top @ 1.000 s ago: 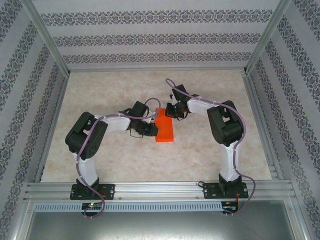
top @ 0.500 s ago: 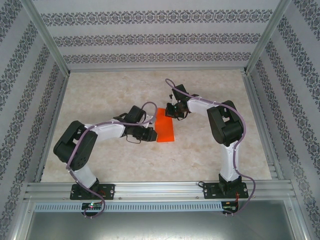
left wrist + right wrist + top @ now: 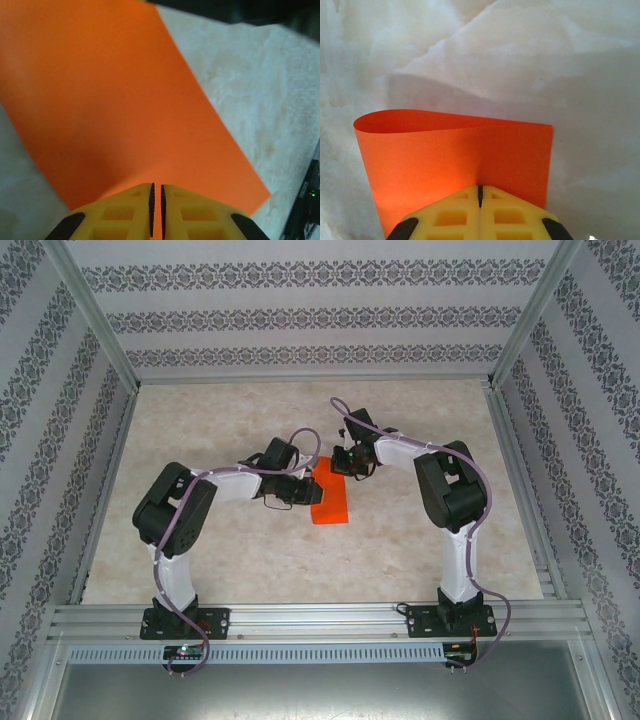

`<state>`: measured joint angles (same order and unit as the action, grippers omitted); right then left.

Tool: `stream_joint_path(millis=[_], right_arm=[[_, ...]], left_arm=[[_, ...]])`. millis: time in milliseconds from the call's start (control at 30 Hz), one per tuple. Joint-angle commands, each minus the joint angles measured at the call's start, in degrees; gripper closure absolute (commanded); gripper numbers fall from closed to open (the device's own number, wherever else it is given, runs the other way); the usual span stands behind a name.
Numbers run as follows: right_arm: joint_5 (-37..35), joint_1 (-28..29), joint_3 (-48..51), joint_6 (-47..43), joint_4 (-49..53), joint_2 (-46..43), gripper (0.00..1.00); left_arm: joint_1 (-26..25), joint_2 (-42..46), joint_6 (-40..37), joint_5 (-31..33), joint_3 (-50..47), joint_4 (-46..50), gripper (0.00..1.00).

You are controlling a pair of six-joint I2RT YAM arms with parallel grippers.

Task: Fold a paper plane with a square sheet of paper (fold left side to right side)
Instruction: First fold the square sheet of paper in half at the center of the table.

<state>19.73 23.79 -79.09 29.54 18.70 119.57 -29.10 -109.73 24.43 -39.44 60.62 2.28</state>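
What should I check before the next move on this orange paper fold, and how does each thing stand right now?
1. Grip of the right gripper on the square sheet of paper: ok, shut and pressing down on top of it.
2. Grip of the left gripper on the sheet: cannot tell. The jaws are nearly shut at the sheet's edge.
3. Fold pressed flat: not ok. In the right wrist view the folded side bulges in an open loop.
4. Edges of the two layers lined up: cannot tell.
5. Sheet resting on the table between both grippers: ok.
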Motion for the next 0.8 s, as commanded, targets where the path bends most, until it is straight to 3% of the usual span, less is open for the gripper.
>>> stream_joint_path(millis=[0,300,767], right_arm=[[-3.6,0.0,0.0,-1.5,4.9,2.8,1.0],[-4.2,0.0,0.3,-1.6,5.2,2.5,1.0],[-4.3,0.0,-0.1,-1.7,6.0,2.2,1.0]], left_arm=[[-1.2,-1.0,-1.3,-0.7,1.1,-0.9,0.84],[-2.3,-0.5,-4.3,1.4,-2.6,3.6,0.85],[-5.8,7.2,-6.0,1.9,-11.7,5.0,0.85]])
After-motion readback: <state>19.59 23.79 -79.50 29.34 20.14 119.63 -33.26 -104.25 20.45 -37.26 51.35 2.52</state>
